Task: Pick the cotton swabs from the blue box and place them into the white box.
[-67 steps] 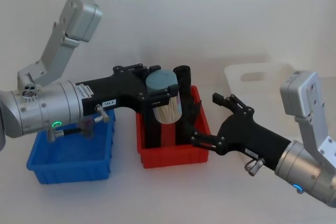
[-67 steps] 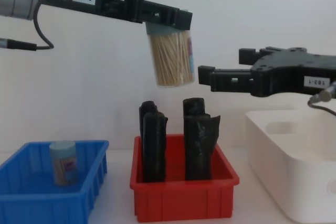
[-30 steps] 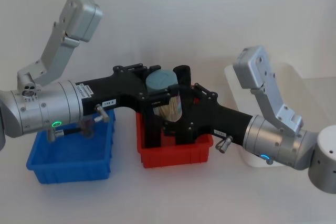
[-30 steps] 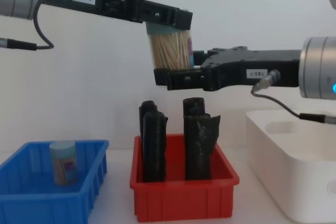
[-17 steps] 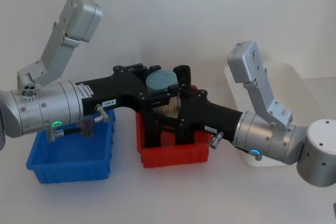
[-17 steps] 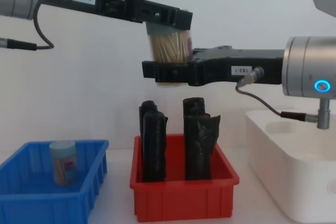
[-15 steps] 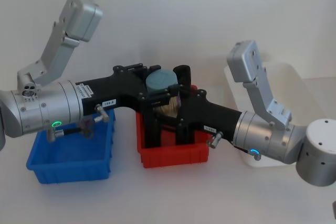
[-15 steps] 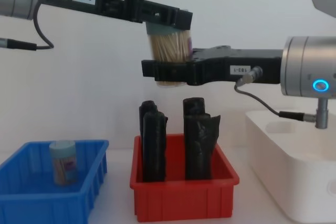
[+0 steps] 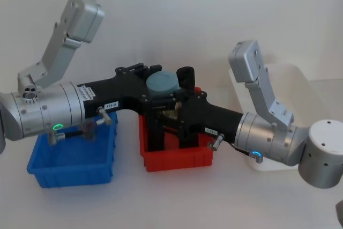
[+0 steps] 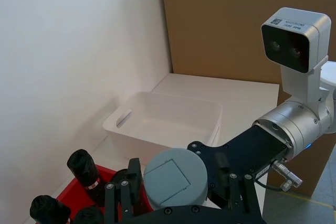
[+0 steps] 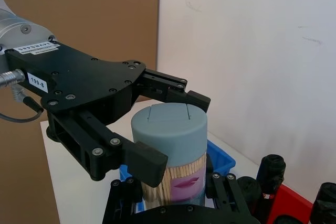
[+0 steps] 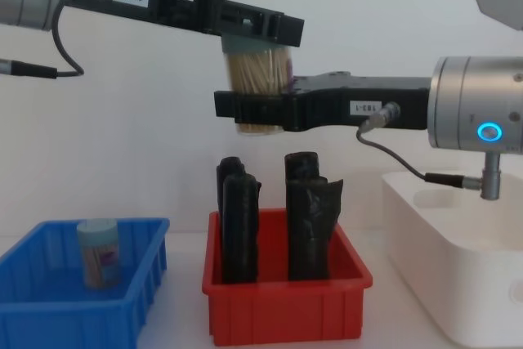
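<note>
blue box [image 12: 49, 316]: one swab jar [image 12: 100, 252] | left claw [image 12: 257, 34] releasing another jar [image 12: 257, 71] | right claw [image 12: 249, 112] clamps it

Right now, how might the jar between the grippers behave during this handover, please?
The jar looks rigid: its clear walls show no dent with the left gripper at the lid and the right gripper around the body. Packed only with thin swabs, it is probably light. Smooth and round, it may slip or, set down sideways, roll.
</note>
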You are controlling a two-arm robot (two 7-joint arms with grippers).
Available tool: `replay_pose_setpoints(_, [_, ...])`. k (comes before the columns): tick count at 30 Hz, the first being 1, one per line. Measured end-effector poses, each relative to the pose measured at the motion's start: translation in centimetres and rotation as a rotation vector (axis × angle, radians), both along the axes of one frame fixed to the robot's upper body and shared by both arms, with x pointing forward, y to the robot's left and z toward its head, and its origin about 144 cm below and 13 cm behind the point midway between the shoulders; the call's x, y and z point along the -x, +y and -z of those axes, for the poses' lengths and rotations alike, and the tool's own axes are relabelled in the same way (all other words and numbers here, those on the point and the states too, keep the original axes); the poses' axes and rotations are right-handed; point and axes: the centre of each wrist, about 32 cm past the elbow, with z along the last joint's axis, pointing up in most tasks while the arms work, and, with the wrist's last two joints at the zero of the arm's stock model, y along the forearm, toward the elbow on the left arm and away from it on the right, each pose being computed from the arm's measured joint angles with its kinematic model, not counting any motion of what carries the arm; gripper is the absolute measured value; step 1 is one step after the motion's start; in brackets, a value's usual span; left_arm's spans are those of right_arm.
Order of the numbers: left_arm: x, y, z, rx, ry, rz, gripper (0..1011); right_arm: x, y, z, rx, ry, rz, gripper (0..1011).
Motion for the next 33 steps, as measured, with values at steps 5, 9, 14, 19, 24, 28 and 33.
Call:
replay_pose_setpoints(5, [0.0, 0.0, 0.0, 0.0, 0.0, 0.0, 972, 0.0, 0.0, 0.0, 0.001, 0.001, -0.001, 622])
replay_pose_setpoints(9, [0.0, 0.0, 0.0, 0.0, 0.0, 0.0, 1000, 0.0, 0.0, 0.0, 0.003, 0.001, 0.002, 622])
replay_pose_setpoints(14, [0.0, 0.0, 0.0, 0.0, 0.0, 0.001, 999, 0.1, -0.2, 0.0, 0.004, 0.001, 0.01, 622])
replay_pose_setpoints(19, [0.0, 0.0, 0.0, 0.0, 0.0, 0.001, 999, 0.3, -0.5, 0.1, 0.0, 0.003, 0.03, 622])
replay_pose_setpoints(24, [0.0, 0.0, 0.0, 0.0, 0.0, 0.001, 1000, 0.6, -1.3, 0.3, -0.009, 0.01, 0.07, 622])
replay_pose_setpoints(28, [0.0, 0.0, 0.0, 0.0, 0.0, 0.001, 1000, 0.7, -2.1, 0.5, -0.018, 0.017, 0.111, 622])
replay_pose_setpoints(33, [0.0, 0.0, 0.0, 0.0, 0.0, 0.001, 1000, 0.9, -3.2, 0.9, -0.029, 0.027, 0.167, 622])
